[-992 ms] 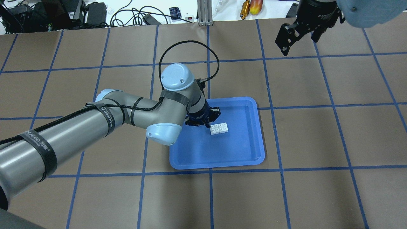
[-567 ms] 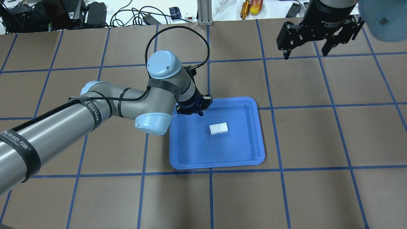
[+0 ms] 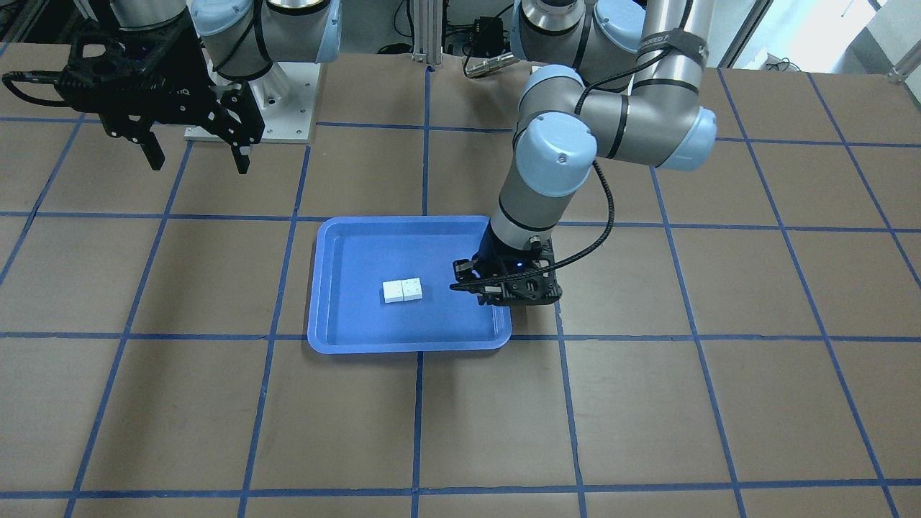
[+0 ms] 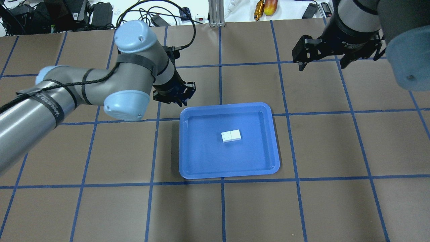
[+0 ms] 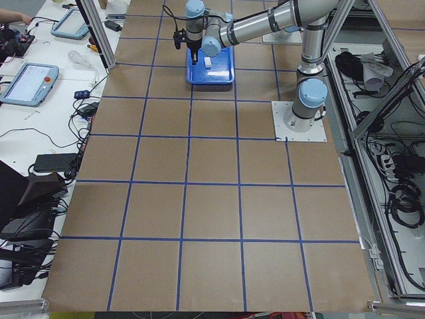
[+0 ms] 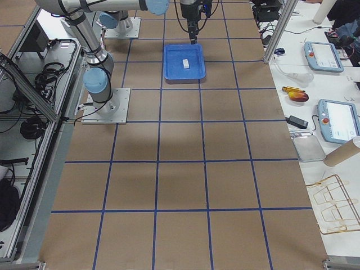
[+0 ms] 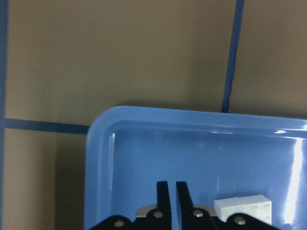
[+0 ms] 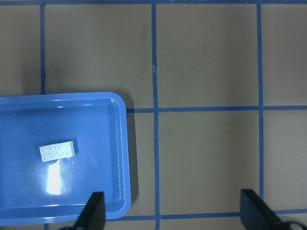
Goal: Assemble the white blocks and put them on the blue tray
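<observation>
The two white blocks [image 4: 231, 136] are joined side by side and lie near the middle of the blue tray [image 4: 228, 174]. They also show in the front view [image 3: 402, 290], the left wrist view [image 7: 243, 209] and the right wrist view [image 8: 58, 150]. My left gripper [image 4: 175, 99] is slightly open and empty. It hangs just outside the tray's far left corner [image 7: 100, 143], apart from the blocks. In the left wrist view its fingers [image 7: 162, 191] nearly touch. My right gripper [image 4: 321, 62] is open and empty, high over the table at the far right, well away from the tray [image 8: 123, 158].
The table is brown paper with a grid of blue tape. Beyond its far edge lie cables, power bricks and a metal post [image 4: 215, 13]. In the front view the right gripper [image 3: 198, 155] hangs near the robot's base plate [image 3: 252, 108].
My left arm has drawn back from the blocks, to the left and away, past the tray's far left corner. My right gripper has turned and shifted slightly. The blocks have stayed in the tray.
</observation>
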You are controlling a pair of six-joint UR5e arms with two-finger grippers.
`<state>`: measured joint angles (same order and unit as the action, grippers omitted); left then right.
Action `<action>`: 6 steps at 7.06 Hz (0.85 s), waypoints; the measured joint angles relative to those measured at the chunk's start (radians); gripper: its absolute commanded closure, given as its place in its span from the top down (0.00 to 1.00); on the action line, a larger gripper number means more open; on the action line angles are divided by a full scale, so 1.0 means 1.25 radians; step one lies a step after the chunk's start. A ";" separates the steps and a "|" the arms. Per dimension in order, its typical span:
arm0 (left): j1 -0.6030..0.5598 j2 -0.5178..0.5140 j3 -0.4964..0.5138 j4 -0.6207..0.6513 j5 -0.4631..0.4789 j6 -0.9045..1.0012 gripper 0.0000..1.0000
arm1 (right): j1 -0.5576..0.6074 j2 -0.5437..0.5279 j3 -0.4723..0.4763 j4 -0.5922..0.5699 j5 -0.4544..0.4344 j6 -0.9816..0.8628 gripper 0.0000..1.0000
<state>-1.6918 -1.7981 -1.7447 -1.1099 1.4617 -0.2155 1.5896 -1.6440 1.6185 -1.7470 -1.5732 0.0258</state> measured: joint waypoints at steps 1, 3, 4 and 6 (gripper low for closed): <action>0.045 0.025 0.070 -0.122 0.014 0.085 0.98 | 0.000 0.025 -0.035 0.005 0.016 0.001 1.00; 0.110 0.083 0.173 -0.292 0.065 0.179 1.00 | 0.000 0.058 -0.080 0.028 0.025 0.001 1.00; 0.141 0.115 0.191 -0.326 0.087 0.221 1.00 | 0.000 0.061 -0.086 0.042 0.025 0.001 1.00; 0.176 0.185 0.197 -0.344 0.103 0.256 1.00 | 0.000 0.059 -0.085 0.051 0.028 -0.001 1.00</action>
<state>-1.4716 -1.5664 -1.4979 -1.5404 1.5904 0.1042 1.5892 -1.5709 1.5123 -1.6833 -1.5381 0.0239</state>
